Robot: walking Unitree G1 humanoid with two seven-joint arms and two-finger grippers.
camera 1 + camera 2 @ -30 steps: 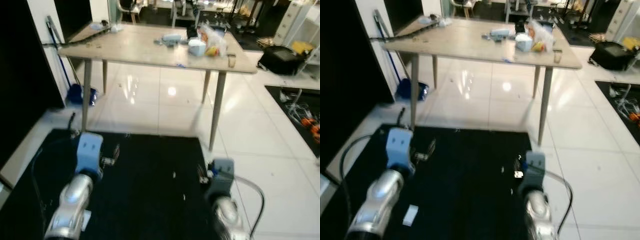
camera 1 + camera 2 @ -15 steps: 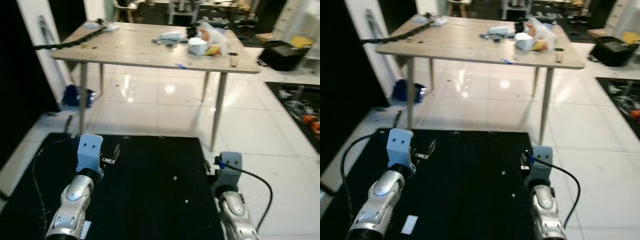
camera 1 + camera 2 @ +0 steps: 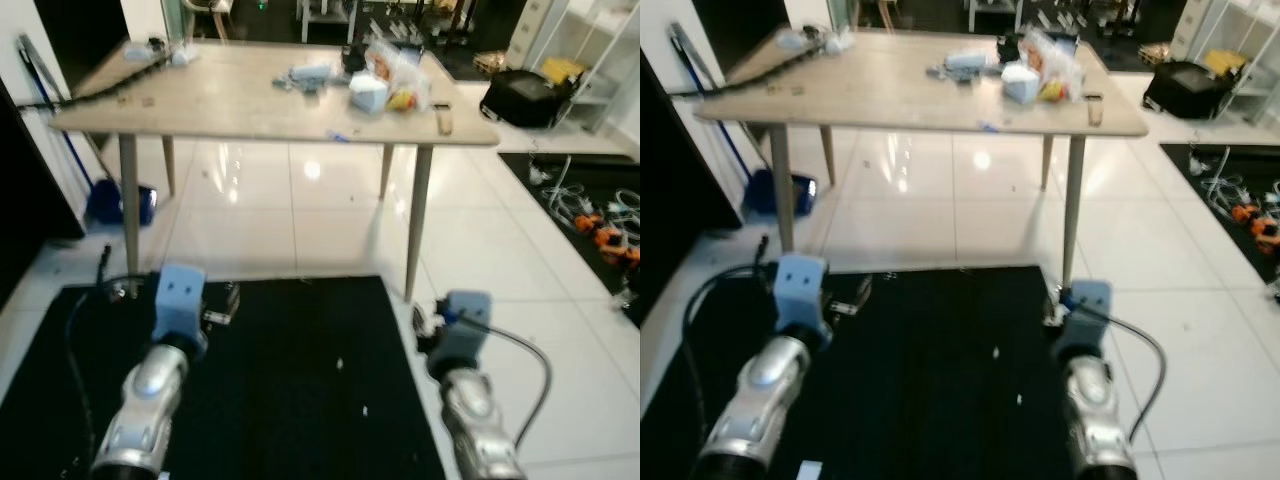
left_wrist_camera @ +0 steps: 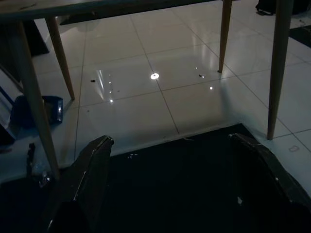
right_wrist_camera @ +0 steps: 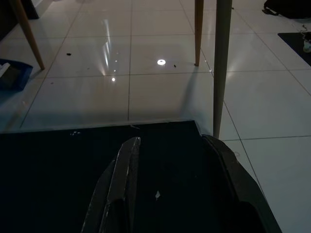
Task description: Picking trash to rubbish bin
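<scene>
So far I've picked nothing: my left gripper [image 4: 170, 184] and right gripper [image 5: 175, 189] both hang spread and empty. Small white scraps [image 3: 996, 351] lie just ahead on the black floor mat [image 3: 930, 380], all left to collect; I see no bin.

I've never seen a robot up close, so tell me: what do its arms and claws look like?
Both arms are rounded, shiny silver tubes ending in pale blue boxy wrist blocks. A black cable loops beside each. The left claw and right claw each have two long, flat black fingers.
</scene>
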